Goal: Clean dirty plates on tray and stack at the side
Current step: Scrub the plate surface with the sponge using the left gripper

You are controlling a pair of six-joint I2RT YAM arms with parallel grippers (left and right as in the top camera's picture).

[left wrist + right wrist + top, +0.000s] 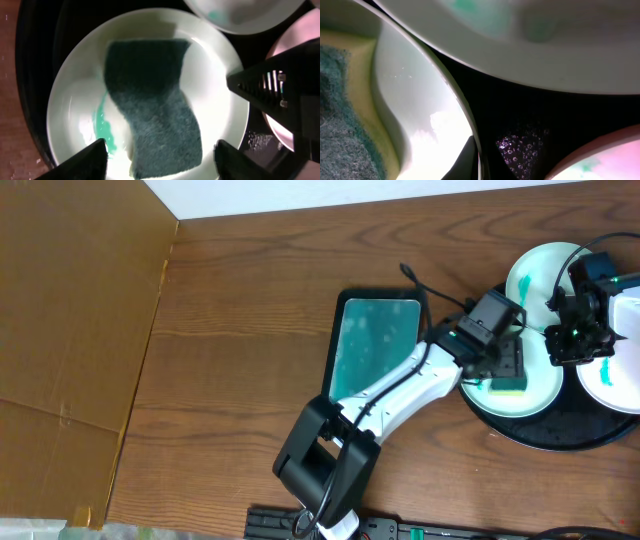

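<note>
White plate [75, 100], sponge [150, 105] on it | below left pincer [160, 162], parted | right pincer [558, 352] closed

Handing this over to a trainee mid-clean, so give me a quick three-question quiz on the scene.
1. True or false: the sponge lies on a plate.
2. How many plates sit on the tray? A two, B three, C four.
3. Fill in: the smear beside the sponge is ____ in colour.
Key: 1 true; 2 B; 3 teal.
</note>
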